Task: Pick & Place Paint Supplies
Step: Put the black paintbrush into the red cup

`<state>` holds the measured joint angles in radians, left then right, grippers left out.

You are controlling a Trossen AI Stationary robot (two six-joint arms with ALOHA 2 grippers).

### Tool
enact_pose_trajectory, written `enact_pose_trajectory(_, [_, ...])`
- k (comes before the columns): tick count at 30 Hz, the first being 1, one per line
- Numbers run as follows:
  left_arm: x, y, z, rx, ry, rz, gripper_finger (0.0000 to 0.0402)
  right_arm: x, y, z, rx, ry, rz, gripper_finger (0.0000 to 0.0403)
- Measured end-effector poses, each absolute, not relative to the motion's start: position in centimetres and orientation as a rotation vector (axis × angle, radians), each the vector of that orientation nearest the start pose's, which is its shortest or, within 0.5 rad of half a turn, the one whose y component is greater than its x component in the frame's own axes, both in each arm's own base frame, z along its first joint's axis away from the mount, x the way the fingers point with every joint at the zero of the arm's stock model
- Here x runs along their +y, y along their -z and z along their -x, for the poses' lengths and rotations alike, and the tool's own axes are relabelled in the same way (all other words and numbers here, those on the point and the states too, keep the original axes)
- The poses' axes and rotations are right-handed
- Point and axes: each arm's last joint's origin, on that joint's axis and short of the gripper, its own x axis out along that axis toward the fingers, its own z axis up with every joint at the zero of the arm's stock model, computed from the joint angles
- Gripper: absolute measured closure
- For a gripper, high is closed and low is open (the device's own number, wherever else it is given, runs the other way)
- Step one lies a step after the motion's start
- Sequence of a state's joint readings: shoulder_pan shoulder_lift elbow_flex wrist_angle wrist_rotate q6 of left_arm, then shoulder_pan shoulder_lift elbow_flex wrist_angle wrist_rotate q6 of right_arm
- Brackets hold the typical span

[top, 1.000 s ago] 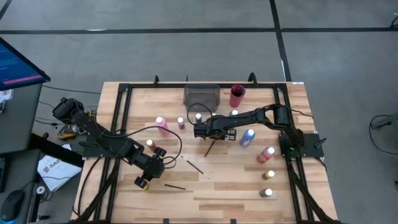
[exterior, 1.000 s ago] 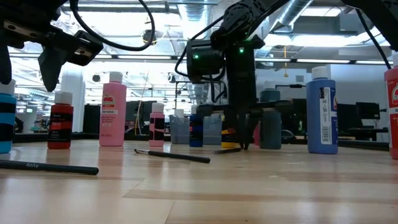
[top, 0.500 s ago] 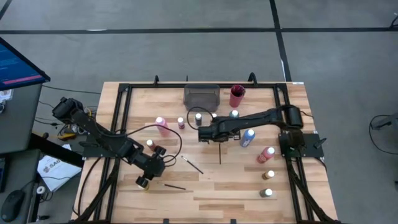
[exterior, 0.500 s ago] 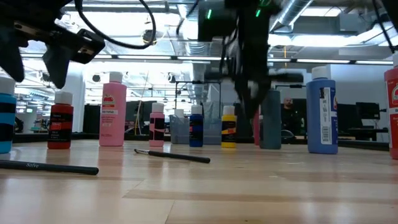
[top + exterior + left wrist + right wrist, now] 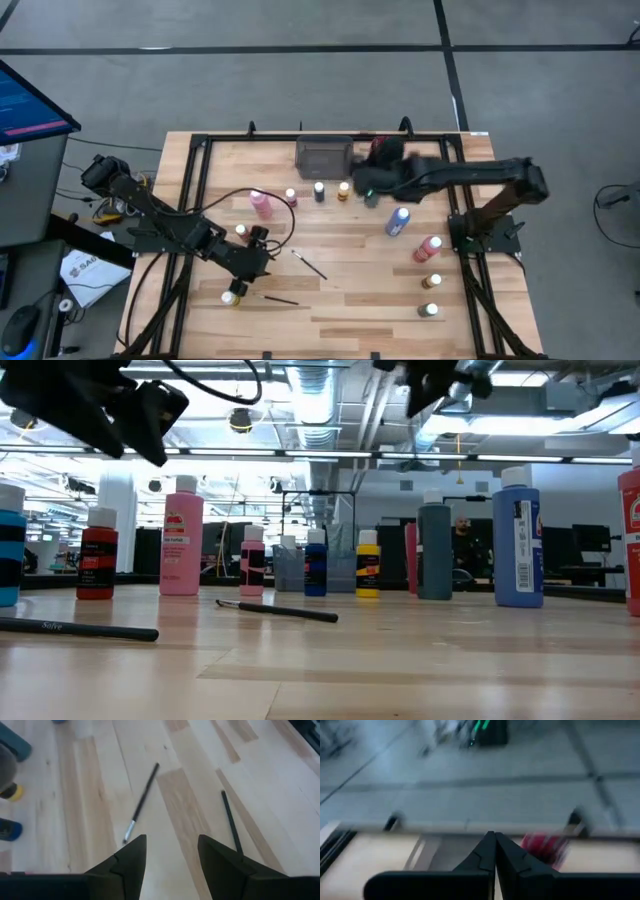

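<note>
My right gripper point(image 5: 366, 186) is high above the far middle of the table, blurred, just short of the red cup point(image 5: 384, 150) and the grey tray point(image 5: 324, 155). Its fingers point(image 5: 492, 851) are shut tip to tip; the brush it lifted is lost in the blur. My left gripper point(image 5: 170, 855) hovers open over the near left point(image 5: 262, 252). Two dark brushes point(image 5: 142, 802) point(image 5: 231, 822) lie flat on the wood ahead of it. Paint bottles stand upright around them: pink point(image 5: 261, 203), yellow point(image 5: 343, 190), blue point(image 5: 398, 221), red point(image 5: 428, 248). My right gripper is shut on a thin brush, but motion blur hides the place of contact. Which part it has and how the brush hangs cannot be told. The brush is off the table.
Two pale-capped bottles point(image 5: 240, 232) point(image 5: 230, 297) stand close to the left arm, and others point(image 5: 433, 282) point(image 5: 430, 310) line the near right. A dark frame point(image 5: 200, 150) runs along the table's edges. Bare wood lies in the near middle.
My right gripper has risen fast from the table's middle and swung toward the far edge and the red cup, tipping from pointing down to nearly level. The brush that lay under it has come off the table with it. My left gripper has tipped up a little.
</note>
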<state>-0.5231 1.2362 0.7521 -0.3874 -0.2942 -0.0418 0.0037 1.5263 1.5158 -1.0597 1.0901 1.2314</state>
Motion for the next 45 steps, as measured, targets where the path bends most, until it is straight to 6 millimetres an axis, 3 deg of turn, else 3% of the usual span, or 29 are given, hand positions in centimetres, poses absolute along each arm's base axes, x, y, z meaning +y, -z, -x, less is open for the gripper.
enact_pose_trajectory(4, [-11.0, -22.1, -21.6, 0.769, 0.162, -0.297, 0.0229, -6.0, -37.7, -26.4, 0.205, 1.449, -0.363, 0.0403])
enact_pose_trajectory(8, [-10.7, -22.4, -22.0, 0.736, 0.144, -0.275, 0.0229, -9.1, -38.6, -24.9, 0.232, 1.538, -0.275, 0.0403])
enact_pose_trajectory(11, [-10.3, -22.5, -22.3, 0.728, 0.125, -0.264, 0.0229, -11.0, -38.1, -24.4, 0.240, 1.519, -0.264, 0.0403])
enact_pose_trajectory(14, [-10.0, -22.5, -22.4, 0.726, 0.113, -0.258, 0.0229, -12.7, -37.2, -24.4, 0.238, 1.333, -0.283, 0.0403])
enact_pose_trajectory(19, [-9.9, -22.5, -22.6, 0.717, 0.107, -0.251, 0.0229, -14.6, -34.1, -24.1, 0.194, 1.201, -0.258, 0.0403])
enact_pose_trajectory(25, [-9.9, -22.6, -22.6, 0.716, 0.094, -0.228, 0.0229, -15.9, -29.7, -23.9, 0.100, 1.155, -0.190, 0.0403])
enact_pose_trajectory(32, [-9.8, -22.6, -22.6, 0.712, 0.079, -0.231, 0.0229, -15.9, -25.8, -22.5, 0.025, 1.168, -0.180, 0.0403])
enact_pose_trajectory(40, [-9.8, -22.7, -22.7, 0.699, 0.057, -0.235, 0.0229, -15.7, -23.9, -21.8, 0.054, 1.175, -0.178, 0.0397])
enact_pose_trajectory(45, [-9.8, -22.7, -22.7, 0.692, 0.053, -0.233, 0.0228, -15.4, -23.5, -21.9, 0.102, 1.164, -0.154, 0.0349])
